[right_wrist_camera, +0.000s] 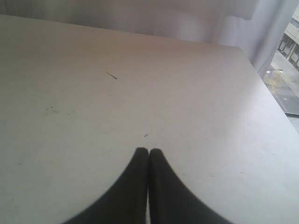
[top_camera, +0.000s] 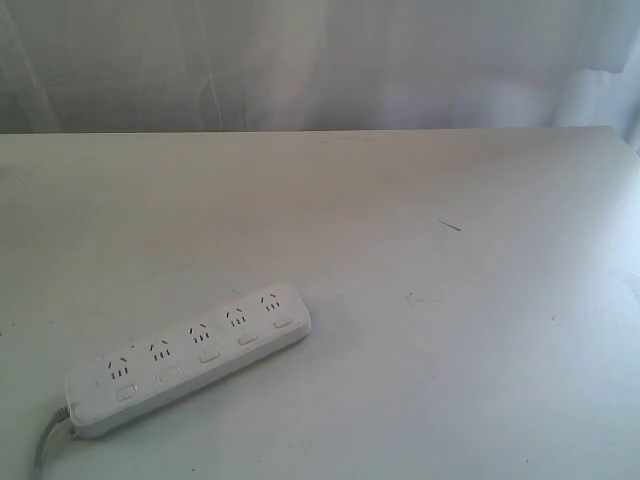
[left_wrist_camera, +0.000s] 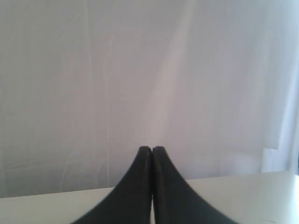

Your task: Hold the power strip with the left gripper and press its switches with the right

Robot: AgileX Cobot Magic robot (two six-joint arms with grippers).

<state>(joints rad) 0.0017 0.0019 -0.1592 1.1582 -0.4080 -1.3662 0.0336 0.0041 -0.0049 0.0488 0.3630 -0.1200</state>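
Two black tools, each a pair of curved fingers

The left tool (left_wrist_camera: 152,149) shows only its two fingers (left_wrist_camera: 138,186). They are plain black with small, blunt, rounded tips. Away from the tips, their outer edges sweep outward in a concave curve, so the pair forms a broad flared wedge. A thin pale line runs between the fingers far from the tips. The right tool (right_wrist_camera: 148,150) matches it in colour and outline. Both look dark and soft-edged, so their surface texture cannot be told.

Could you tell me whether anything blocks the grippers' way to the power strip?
Nothing visible does: the power strip lies alone on the table, with the left gripper and right gripper both shut and outside the exterior view.
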